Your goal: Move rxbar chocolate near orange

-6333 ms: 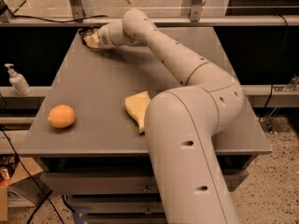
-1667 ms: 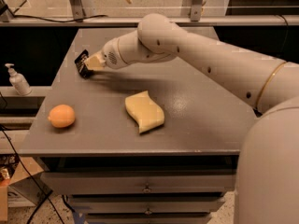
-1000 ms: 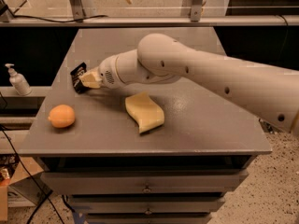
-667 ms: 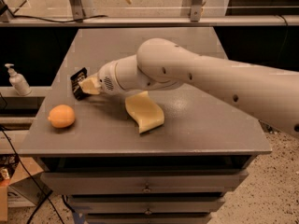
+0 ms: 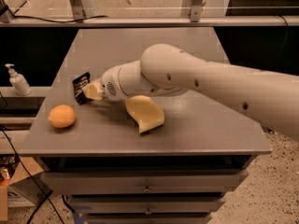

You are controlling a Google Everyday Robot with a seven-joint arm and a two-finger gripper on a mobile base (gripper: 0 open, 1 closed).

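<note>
The orange (image 5: 61, 116) sits near the front left corner of the grey table (image 5: 196, 120). My gripper (image 5: 89, 90) reaches in from the right over the table's left side and is opening to let go of the rxbar chocolate (image 5: 81, 87), a small black wrapper tilted at its fingers. The bar is a short way up and to the right of the orange, apart from it. My white arm crosses the middle of the table.
A pale yellow wavy sponge (image 5: 145, 113) lies at the table's front middle, partly under my arm. A soap dispenser bottle (image 5: 18, 81) stands on a lower shelf to the left. Drawers sit below the table front. A rail runs along the back.
My gripper carried the rxbar chocolate from the table's back left forward and down toward the orange; over the last second it moved a little closer to the orange.
</note>
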